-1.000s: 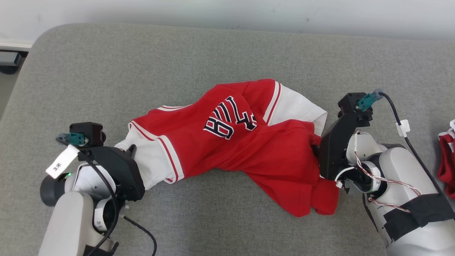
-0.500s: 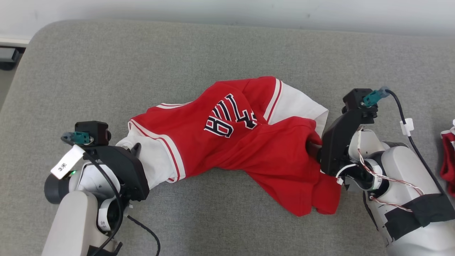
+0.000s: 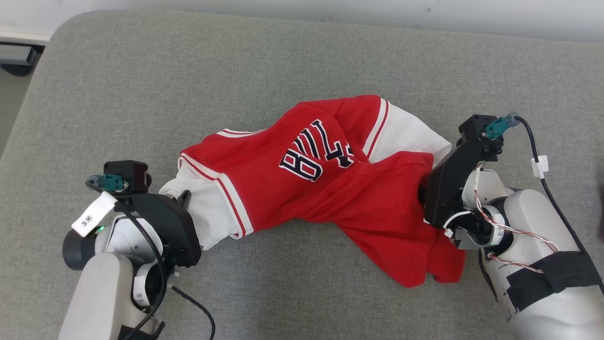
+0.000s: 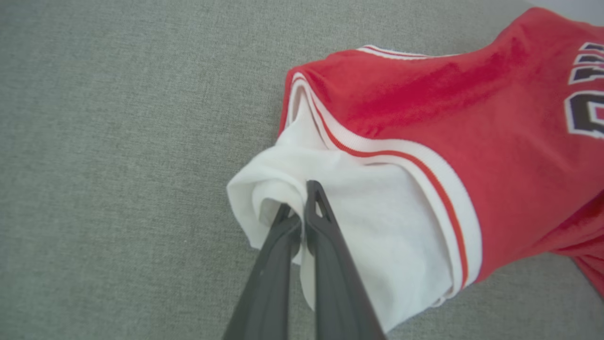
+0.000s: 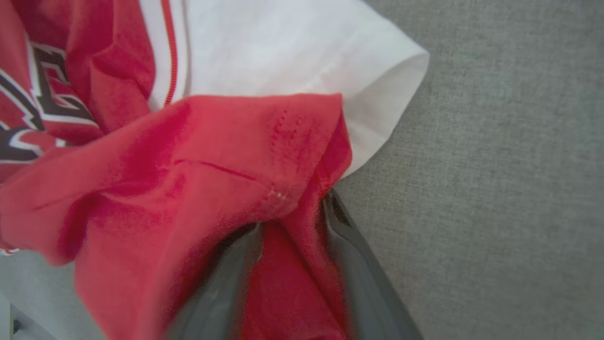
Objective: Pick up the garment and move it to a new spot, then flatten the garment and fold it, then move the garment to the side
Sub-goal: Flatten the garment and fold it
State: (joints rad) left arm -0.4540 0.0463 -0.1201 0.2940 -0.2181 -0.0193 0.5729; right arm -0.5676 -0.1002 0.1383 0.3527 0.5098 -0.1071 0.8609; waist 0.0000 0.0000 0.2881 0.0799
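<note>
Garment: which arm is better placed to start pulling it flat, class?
Left, probably: the left jaws are shut on the garment at its white sleeve, ready to pull; the right jaws stand apart around red cloth.

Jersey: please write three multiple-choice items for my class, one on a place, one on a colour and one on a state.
1. Where does the left gripper grip the jersey?
A. a white sleeve
B. the number print
C. the red hem

2. What colour is the cushion under the jersey?
A. blue
B. grey
C. brown

3. How does the jersey lie?
A. folded into a neat square
B. crumpled and twisted
C. hung on a hook

Answers:
1 A: in the left wrist view the fingers pinch the white sleeve.
2 B: grey cloth surrounds the jersey in the head view.
3 B: bunched folds run across it in the head view.
</note>
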